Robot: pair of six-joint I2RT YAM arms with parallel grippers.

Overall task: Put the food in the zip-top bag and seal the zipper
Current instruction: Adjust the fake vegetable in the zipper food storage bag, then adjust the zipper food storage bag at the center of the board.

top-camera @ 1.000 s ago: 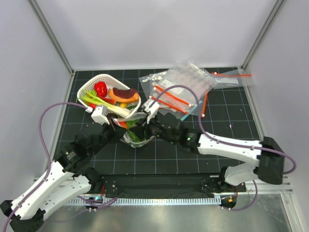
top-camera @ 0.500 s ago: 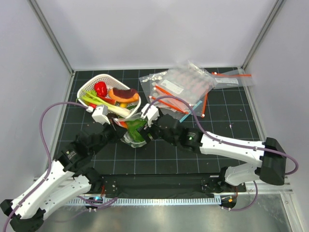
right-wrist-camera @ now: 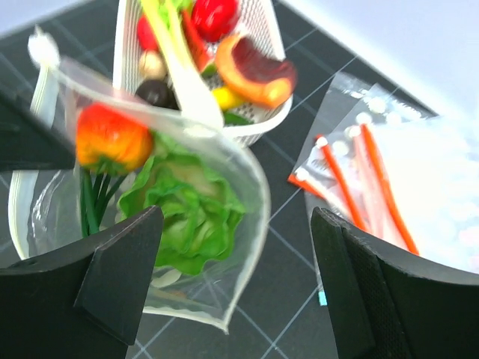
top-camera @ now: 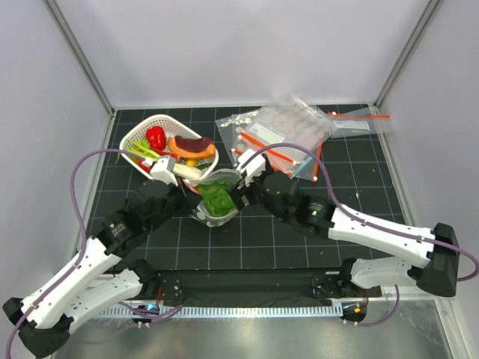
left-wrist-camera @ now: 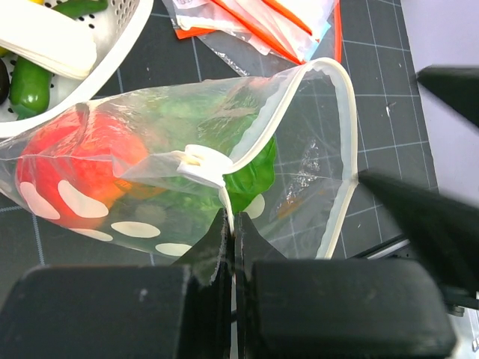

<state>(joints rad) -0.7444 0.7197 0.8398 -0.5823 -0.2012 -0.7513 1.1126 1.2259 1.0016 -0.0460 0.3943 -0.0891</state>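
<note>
The zip-top bag (top-camera: 213,203) is sitting just ahead of the left hand (left-wrist-camera: 230,228), which is pinching the zipper (left-wrist-camera: 352,127) strip at the mouth, fingers pressed together on it. The right hand (right-wrist-camera: 236,224) is now spreading wide and backing away from the mouth, where a second ago it was down at the opening. The lettuce (right-wrist-camera: 187,213) is lying inside beside the orange-red piece (right-wrist-camera: 108,138), just beyond the right hand's fingertips. So loading is looking done and sealing not yet started, with the mouth gaping. The bag's long axis is running crosswise ahead of the left hand's fingertips, closed end toward the basket (top-camera: 133,136), mouth pointing toward the right hand and somewhat up, off the bench (top-camera: 359,187).
</note>
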